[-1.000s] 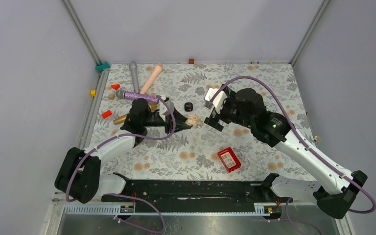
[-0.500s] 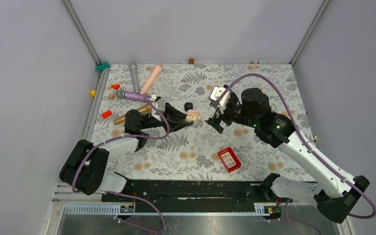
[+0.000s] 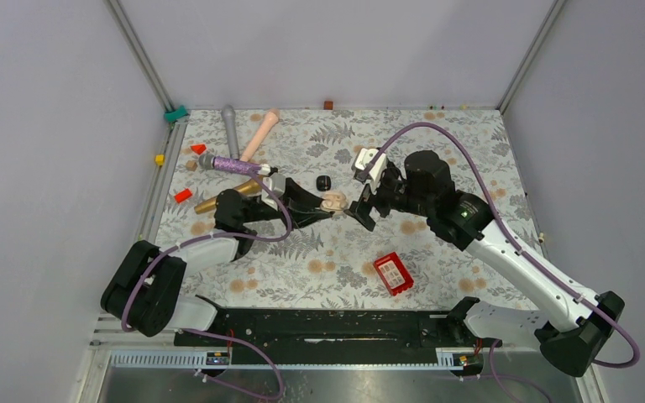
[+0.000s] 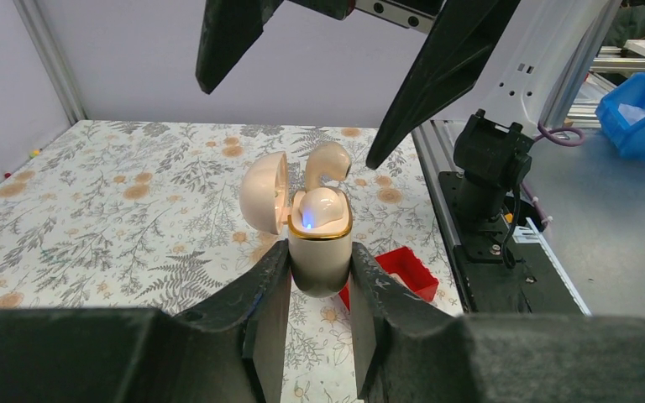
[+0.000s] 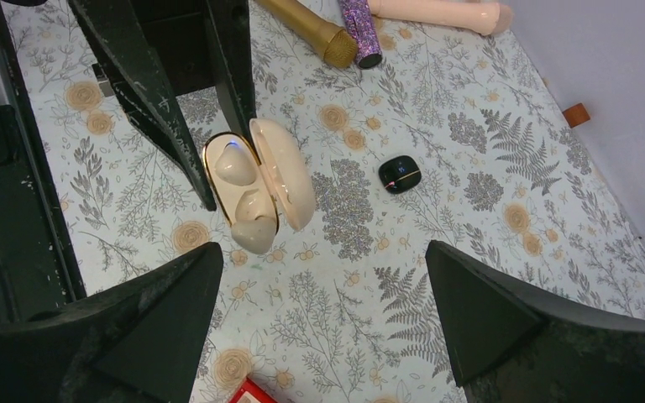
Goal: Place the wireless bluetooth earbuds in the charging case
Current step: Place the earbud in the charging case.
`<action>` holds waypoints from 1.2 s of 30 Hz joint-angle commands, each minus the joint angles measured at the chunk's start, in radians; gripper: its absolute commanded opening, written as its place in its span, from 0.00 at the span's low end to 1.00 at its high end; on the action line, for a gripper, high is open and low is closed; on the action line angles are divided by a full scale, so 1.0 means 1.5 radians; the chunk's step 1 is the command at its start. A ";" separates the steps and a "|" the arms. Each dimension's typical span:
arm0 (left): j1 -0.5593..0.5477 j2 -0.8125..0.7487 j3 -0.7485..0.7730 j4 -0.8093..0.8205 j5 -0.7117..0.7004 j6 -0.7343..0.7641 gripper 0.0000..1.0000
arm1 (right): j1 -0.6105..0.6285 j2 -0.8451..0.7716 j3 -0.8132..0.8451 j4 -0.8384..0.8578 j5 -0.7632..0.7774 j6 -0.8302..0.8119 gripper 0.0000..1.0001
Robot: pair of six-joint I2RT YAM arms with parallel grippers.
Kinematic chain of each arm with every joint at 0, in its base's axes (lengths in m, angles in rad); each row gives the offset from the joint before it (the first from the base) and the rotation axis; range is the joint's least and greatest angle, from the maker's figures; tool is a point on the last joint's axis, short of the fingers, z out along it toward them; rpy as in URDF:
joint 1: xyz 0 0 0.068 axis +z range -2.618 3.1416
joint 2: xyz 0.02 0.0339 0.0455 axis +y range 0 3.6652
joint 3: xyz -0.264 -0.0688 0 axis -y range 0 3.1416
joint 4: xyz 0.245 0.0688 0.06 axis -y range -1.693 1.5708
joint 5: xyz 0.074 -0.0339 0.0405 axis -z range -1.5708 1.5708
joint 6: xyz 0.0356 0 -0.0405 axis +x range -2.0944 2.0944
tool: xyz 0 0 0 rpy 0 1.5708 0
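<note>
The left claw [image 4: 319, 285] pinches the cream charging case [image 4: 321, 252] by its lower body, holding it upright off the desk [image 3: 437, 143] with the mouth facing up. That grip leaves the hinged lid [image 4: 264, 193] free to hang open at 9 o'clock in the left wrist view and keeps the wells exposed to the other arm.

One earbud [image 4: 319, 207] sits low in its well, a blue light glowing at the rim. The second earbud [image 4: 327, 159] stands proud at 12 o'clock of the first, tipped and apparently not seated.

The right claw [image 5: 323, 252] is spread wide and holds nothing, its fingers straddling the case from above. It looks poised to press the raised bud home.

On the desk, a small black item [image 3: 324, 182] lies at 12 o'clock of the case and a red box [image 3: 393, 273] at about 5 o'clock, both well apart from it.
</note>
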 commanded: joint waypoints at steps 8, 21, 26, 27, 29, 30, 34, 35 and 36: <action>-0.015 -0.004 0.002 0.037 0.013 0.013 0.00 | -0.003 0.013 -0.009 0.063 0.011 0.031 1.00; -0.037 0.006 0.012 0.005 0.033 0.035 0.00 | -0.002 0.010 -0.017 0.100 -0.002 0.062 1.00; -0.039 0.008 0.013 0.004 0.036 0.034 0.00 | -0.003 0.000 -0.019 0.105 -0.018 0.066 1.00; -0.039 0.007 0.014 0.004 0.036 0.033 0.00 | -0.003 -0.003 -0.019 0.105 -0.019 0.065 1.00; -0.039 0.006 0.014 0.003 0.037 0.032 0.00 | -0.003 -0.013 -0.019 0.103 -0.015 0.059 0.99; -0.039 0.005 0.014 0.004 0.037 0.032 0.00 | -0.003 -0.018 -0.018 0.099 -0.011 0.051 1.00; -0.039 0.003 0.014 0.003 0.037 0.033 0.00 | -0.004 -0.035 -0.019 0.088 0.010 0.026 0.99; -0.039 0.003 0.014 0.002 0.037 0.033 0.00 | -0.004 -0.038 -0.020 0.086 0.010 0.023 1.00; -0.039 0.003 0.014 0.003 0.037 0.033 0.00 | -0.004 -0.041 -0.021 0.087 0.009 0.022 1.00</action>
